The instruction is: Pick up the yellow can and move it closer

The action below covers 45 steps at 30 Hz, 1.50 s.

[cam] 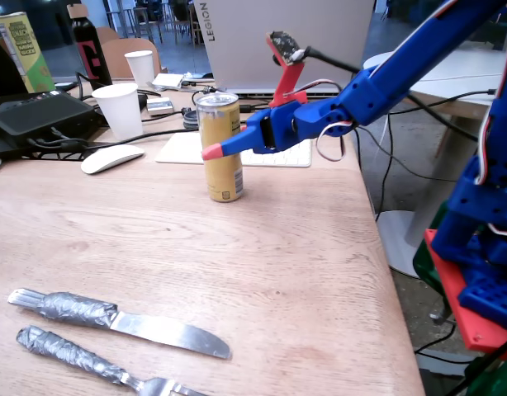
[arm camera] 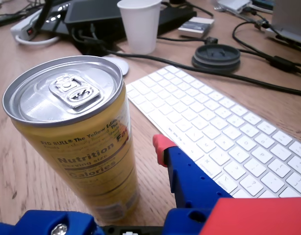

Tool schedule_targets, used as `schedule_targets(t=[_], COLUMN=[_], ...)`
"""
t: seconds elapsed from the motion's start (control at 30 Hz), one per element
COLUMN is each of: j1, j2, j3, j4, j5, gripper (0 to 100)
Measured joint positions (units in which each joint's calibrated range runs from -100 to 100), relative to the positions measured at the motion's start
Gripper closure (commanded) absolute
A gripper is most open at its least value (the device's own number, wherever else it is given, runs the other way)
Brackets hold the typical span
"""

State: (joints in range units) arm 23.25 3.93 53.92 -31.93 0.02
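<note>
Fixed view first: the yellow can (cam: 221,148) stands upright on the wooden bench (cam: 237,272), a little above the middle of the picture, its base planted on the wood. The blue arm reaches in from two o'clock, and the hand (cam: 214,152) sits level with the can's upper half, one red-tipped finger (cam: 212,152) crossing the front of it. At nine o'clock from the can lies a white mouse (cam: 111,157); at ten o'clock stands a white paper cup (cam: 120,110), and a second cup (cam: 140,66) is farther back. Just behind the can, toward three o'clock, is the white keyboard (cam: 296,154). Down at seven o'clock, well apart from the can, a knife (cam: 121,320) and a fork (cam: 97,363) lie with grey-taped handles. An open laptop (cam: 282,41) leans at twelve o'clock.

Over to the wrist view: the can (arm camera: 79,142) fills the left half, silver top and pull tab unopened, nutrition print facing us. The hand (arm camera: 111,166) is spread, jaws apart with the can between them: the red-tipped finger (arm camera: 165,147) is at the can's four o'clock with a sliver of bench showing between, so nothing is clamped; the other finger (arm camera: 47,223) is low at seven o'clock, and whether it touches the can I cannot tell. The keyboard (arm camera: 229,142) runs off to three o'clock, the paper cup (arm camera: 139,24) stands at twelve, and a dark round lid (arm camera: 215,57) rests at one o'clock.
</note>
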Motion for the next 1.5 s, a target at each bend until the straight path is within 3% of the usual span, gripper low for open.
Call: schedule_targets(t=[0.13,1.27,1.33,1.5], j1=[0.0,-4.04,-4.04,-4.51], j2=[0.0,7.09,7.09,7.09], j3=[0.0,-9.29,-9.29,-9.29], j4=[0.0,0.0,0.0,0.0], j5=[0.0,-0.2,-0.34,-0.29], gripper=[58,58,60,75])
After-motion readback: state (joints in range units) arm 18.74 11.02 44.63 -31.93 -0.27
